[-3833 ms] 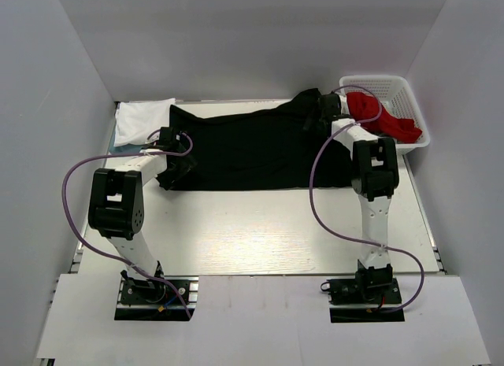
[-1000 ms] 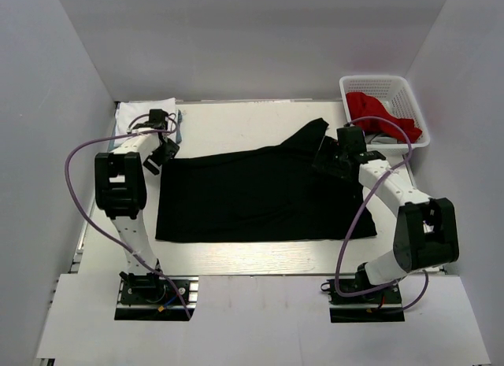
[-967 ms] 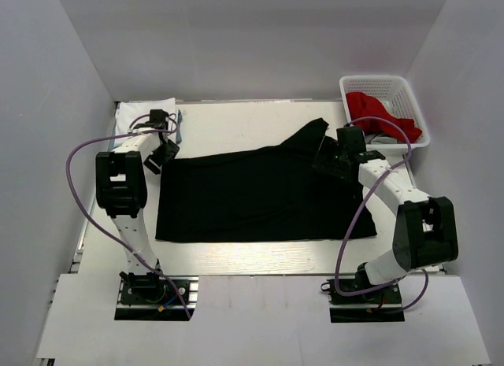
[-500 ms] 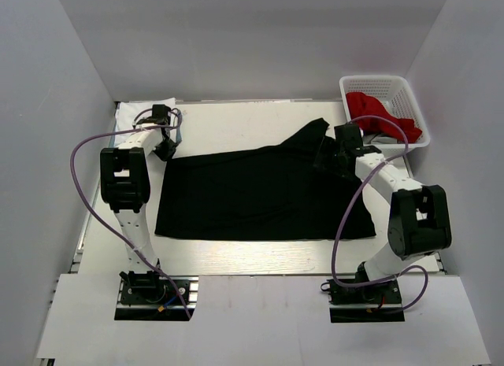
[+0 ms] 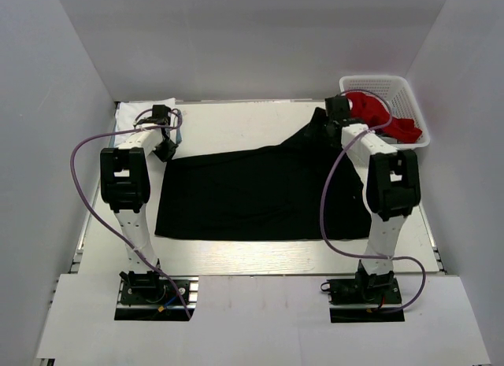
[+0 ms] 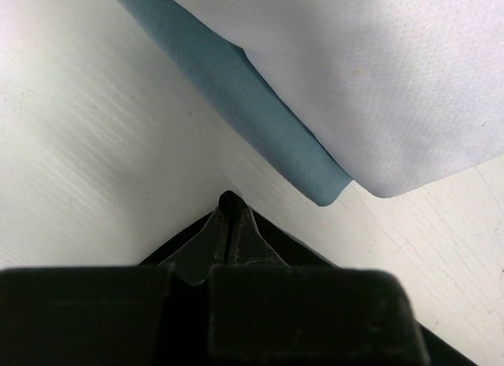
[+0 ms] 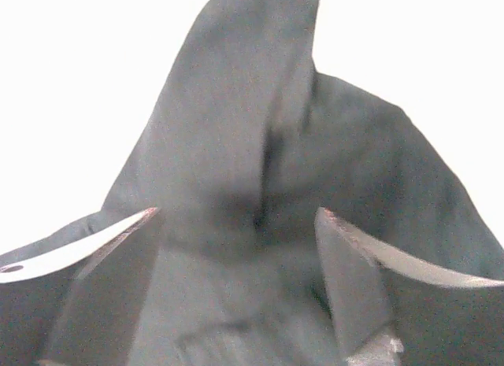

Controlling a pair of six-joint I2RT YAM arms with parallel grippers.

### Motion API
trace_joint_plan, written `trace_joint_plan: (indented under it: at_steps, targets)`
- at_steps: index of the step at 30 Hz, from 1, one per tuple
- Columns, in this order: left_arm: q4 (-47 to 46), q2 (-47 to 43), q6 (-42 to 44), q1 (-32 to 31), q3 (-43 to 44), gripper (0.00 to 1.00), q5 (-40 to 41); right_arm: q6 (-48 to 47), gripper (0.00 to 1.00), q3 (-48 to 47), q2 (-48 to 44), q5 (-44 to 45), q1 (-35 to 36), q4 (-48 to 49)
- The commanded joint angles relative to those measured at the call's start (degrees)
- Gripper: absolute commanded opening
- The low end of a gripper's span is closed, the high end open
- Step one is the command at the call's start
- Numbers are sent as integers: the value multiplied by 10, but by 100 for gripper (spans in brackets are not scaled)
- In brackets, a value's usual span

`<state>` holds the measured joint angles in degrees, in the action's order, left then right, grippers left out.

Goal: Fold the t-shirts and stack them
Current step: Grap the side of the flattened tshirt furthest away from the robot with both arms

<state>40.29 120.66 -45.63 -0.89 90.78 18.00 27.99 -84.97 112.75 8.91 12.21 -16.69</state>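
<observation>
- The black t-shirt lies spread across the middle of the table. Its body is mostly flat, and one part runs up in a point toward the upper right.
- In the top view the left pincer sits at the shirt's upper left corner. In the left wrist view its fingers are pressed together with the black cloth corner pinched between them.
- Just beyond that corner, in the upper left of the top view, is the folded white t-shirt. It lies on top of the blue-grey t-shirt, whose edge sticks out along the white one's side. Neither touches the pincer.
- The right pincer is at the pointed upper right part of the black shirt. In the right wrist view its fingers stand wide apart above the rumpled dark cloth, with nothing held.
- The white mesh basket stands in the upper right corner with red cloth in it, close beside the right pincer.
</observation>
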Motion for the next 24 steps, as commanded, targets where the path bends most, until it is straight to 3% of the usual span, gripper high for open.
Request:
trace_joint_plan:
  at_steps: [1,2,9,14,18,19,20,21,24]
  targets:
    - [3,-38,13,-1,-3,0,6,2,81,-77,54,12,-9,31]
    - [-2,-43,19,-1,-3,0,6,-6,76,-102,73,14,-10,32]
    - [-7,-54,19,-1,-16,0,6,-31,76,-292,200,41,-12,-13]
    - [-7,-61,19,-1,-22,0,6,-41,72,-334,243,69,-12,-18]
    - [-7,-61,19,-1,-22,0,6,-43,42,-332,248,61,-12,-6]
    - [-7,-61,19,-1,-22,0,6,-43,17,-332,247,56,-12,-6]
    - [-7,-61,24,-1,-17,0,6,-43,6,-331,245,56,-12,-6]
    - [-7,-61,24,-1,-17,0,6,-43,0,-332,238,56,-12,-8]
    - [-7,-61,24,-1,-17,0,6,-42,0,-312,210,61,-12,-7]
